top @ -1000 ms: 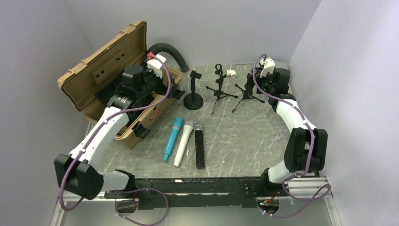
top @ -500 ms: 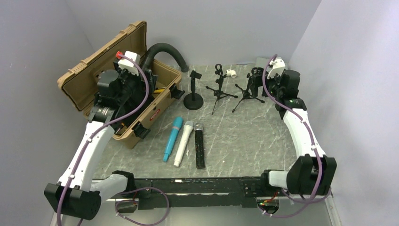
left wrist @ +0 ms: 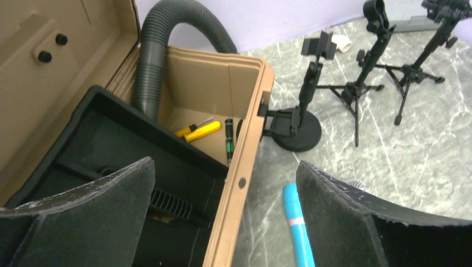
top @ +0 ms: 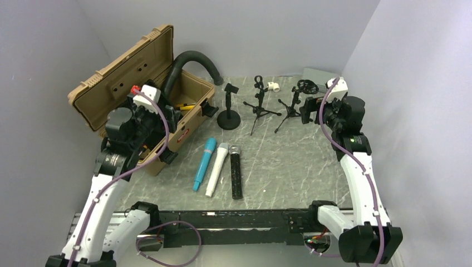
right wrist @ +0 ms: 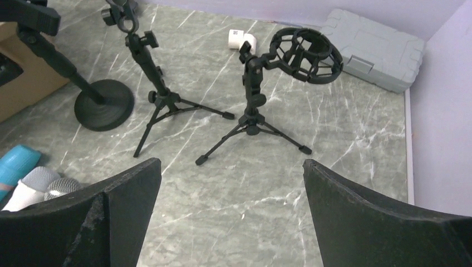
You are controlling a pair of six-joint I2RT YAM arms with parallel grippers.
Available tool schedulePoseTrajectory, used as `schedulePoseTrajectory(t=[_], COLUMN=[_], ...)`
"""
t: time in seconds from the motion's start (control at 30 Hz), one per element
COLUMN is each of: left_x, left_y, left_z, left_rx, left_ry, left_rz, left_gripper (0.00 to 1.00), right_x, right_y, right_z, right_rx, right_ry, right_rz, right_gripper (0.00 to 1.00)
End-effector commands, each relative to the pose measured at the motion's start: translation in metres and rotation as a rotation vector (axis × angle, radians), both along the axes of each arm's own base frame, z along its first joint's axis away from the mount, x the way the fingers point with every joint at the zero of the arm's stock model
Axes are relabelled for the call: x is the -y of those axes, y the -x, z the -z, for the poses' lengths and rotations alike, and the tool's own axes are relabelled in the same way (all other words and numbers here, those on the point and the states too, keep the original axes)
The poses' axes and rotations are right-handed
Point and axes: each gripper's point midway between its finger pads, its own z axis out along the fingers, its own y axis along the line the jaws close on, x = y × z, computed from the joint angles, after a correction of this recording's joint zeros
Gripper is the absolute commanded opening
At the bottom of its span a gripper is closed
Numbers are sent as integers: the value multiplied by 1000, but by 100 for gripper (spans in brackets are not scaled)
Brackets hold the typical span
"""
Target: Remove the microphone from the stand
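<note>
Light comes soft and even from overhead, bright throughout; the marbled worktop [top: 289, 161] carries a mild sheen, no hard glare, and the tripod stand [right wrist: 253, 100] casts only a faint shadow. Inside the case [left wrist: 206, 78] it is dimmer. The fingers [left wrist: 83, 222] of my left gripper [left wrist: 225, 164] look dark and slightly soft at the frame's bottom.

Table [top: 300, 161] grey, white-veined. Case [top: 117, 78] tan; hose [top: 195, 57] dark grey. Blue microphone [top: 204, 163], white microphone [top: 216, 171], black microphone [top: 236, 177], perhaps speckled. Stands [right wrist: 253, 92] black.

Blue microphone [left wrist: 296, 222] cut by bottom edge; tan case [left wrist: 245, 156] lid cropped upper left; gray box [top: 318, 74] partly hidden upper right.
</note>
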Motion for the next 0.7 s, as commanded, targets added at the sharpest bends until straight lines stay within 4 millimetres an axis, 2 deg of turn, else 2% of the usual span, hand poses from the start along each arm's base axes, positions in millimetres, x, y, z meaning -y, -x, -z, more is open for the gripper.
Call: schedulePoseTrajectory(t=[0.0, 0.2, 0.4, 0.6, 0.67], left_x=[-8, -18, -17, -20, -17], left_y=[18, 34, 36, 24, 22], left_z=[3, 20, 25, 9, 10], left_rx=[62, 108, 164, 161, 135], left_ry=[-39, -51, -84, -92, -66], left_rz=[-3, -40, -20, -48, -38], left_gripper=[99, 99, 99, 99, 99], right_x=[-2, -2, -10, 2, 4], right_y=[21, 45, 59, 58, 58], right_z=[-3, 7, 24, 21, 20], right_rx=[20, 81, 144, 134, 132], right_ry=[-21, 6, -13, -17, -15], right_rz=[5, -2, -37, 25, 35], right_gripper=[100, 100, 100, 100, 100])
